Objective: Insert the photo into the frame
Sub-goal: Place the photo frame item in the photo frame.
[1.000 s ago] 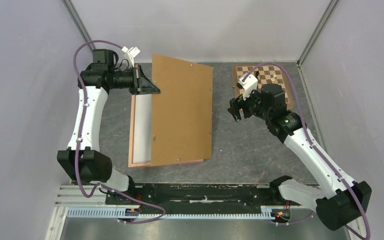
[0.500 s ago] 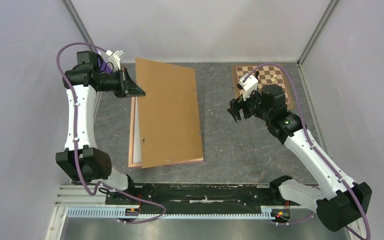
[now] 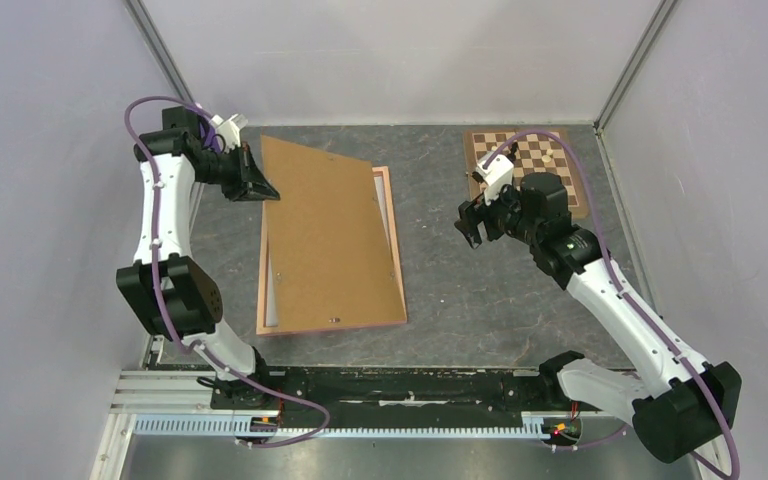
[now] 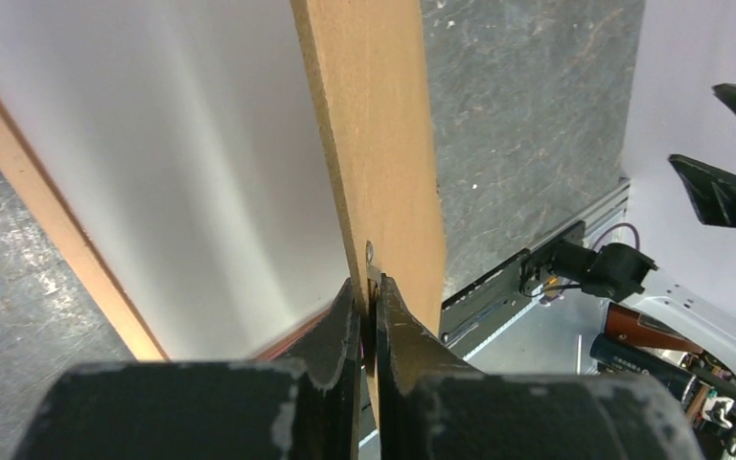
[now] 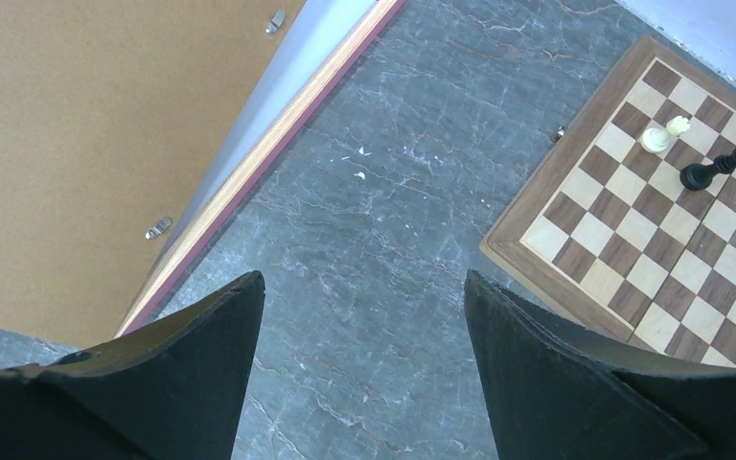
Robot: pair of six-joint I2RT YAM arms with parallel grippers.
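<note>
Top external: backing board (image 3: 330,240) tilted over frame (image 3: 340,327).

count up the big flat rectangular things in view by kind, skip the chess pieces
picture frame: 1
brown backing board: 1
chessboard: 1
total: 3

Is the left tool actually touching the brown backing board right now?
Touching. The left wrist view shows the left tool pinching the edge of the backing board, no gap.
</note>
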